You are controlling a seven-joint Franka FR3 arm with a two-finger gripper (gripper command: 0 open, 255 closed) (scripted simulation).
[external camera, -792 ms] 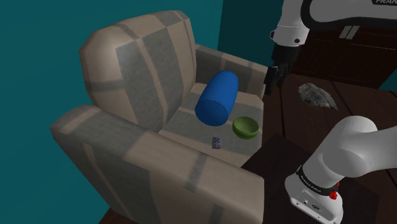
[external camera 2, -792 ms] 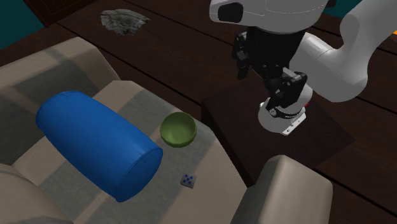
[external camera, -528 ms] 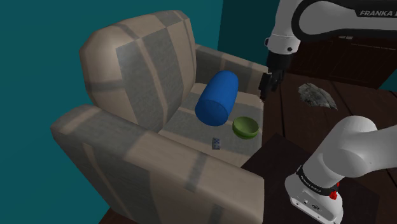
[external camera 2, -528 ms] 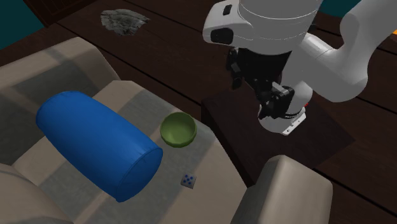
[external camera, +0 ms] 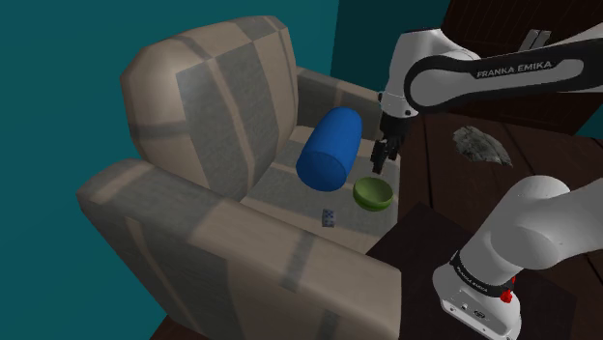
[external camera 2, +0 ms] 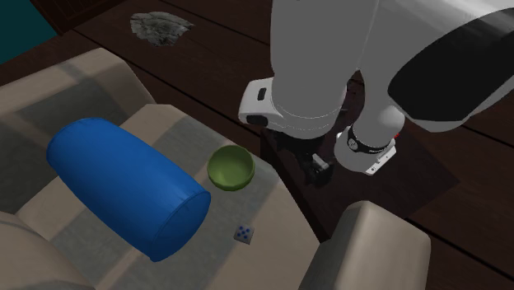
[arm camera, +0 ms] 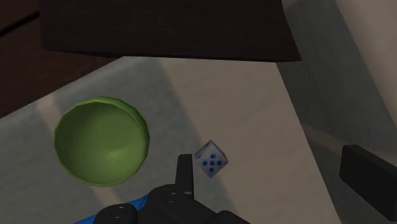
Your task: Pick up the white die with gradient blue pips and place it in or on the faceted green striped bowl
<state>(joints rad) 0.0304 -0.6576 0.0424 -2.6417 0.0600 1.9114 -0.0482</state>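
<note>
progress: barely started tbh. Nothing's been picked up, so the whole grab, carry and drop is left to do.

die: white die (arm camera: 210, 160) sits on the armchair seat (external camera 2: 276, 202), near the green bowl (external camera 2: 231, 167) but clearly apart from it, and not far from the end of the big blue cushion roll (external camera 2: 123, 185).

gripper: black gripper (arm camera: 267, 162) hangs above the seat. Fingers are spread wide with nothing between the pads. In the wrist view the die shows close to one finger, but well below it and not touched.

bowl: empty, upright, wavy faceted rim, plain green inside. I can't make out any stripes.

die looks: small cube, white to pale grey, with dark blue dots on the face turned toward the wrist camera. Lying flat on the cushion and turned corner-on to the fingers.

what's left (my guess): line up over the die, drop down, close on it, then hop across to the bowl. Short trip, since they're neighbours.
</note>
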